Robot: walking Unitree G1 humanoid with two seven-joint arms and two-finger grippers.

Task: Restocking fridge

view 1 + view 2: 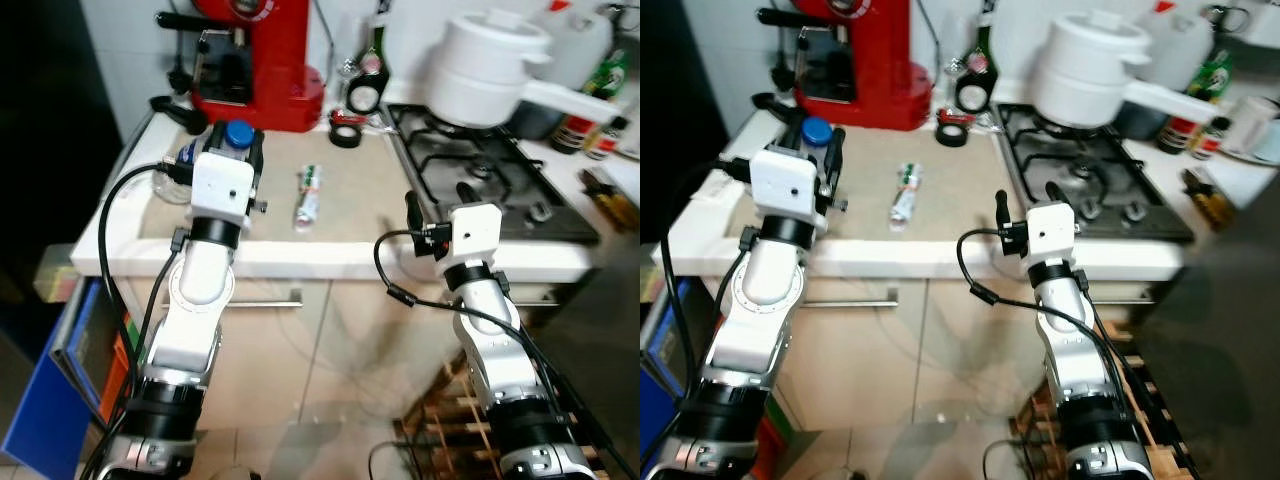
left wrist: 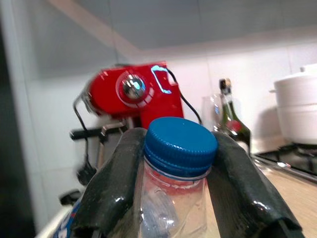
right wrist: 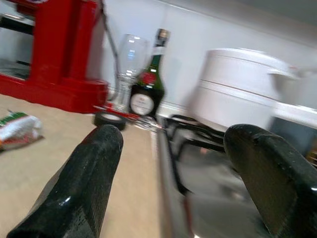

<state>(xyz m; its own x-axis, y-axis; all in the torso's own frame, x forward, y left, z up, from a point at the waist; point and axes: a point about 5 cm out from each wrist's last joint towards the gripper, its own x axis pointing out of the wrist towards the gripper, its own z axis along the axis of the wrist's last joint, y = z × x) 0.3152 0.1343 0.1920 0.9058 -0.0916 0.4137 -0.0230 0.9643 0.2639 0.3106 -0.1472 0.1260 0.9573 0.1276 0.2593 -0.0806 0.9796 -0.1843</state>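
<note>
My left gripper [image 2: 178, 198] has its jaws clamped on the neck of a clear bottle [image 2: 173, 208] with a blue cap [image 2: 180, 145], held upright over the left end of the desk [image 1: 350, 215], in front of the red coffee machine [image 1: 255, 60]. My right gripper [image 3: 188, 183] hovers at the desk's front edge beside the stove [image 1: 480, 170], jaws apart and empty. A crumpled wrapper [image 1: 308, 193] lies between them.

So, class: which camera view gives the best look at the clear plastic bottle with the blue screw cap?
The left wrist view: the clear plastic bottle with the blue screw cap sits close up between the left gripper fingers. Both eye views show little more than its blue cap behind the left wrist, from above.
</note>
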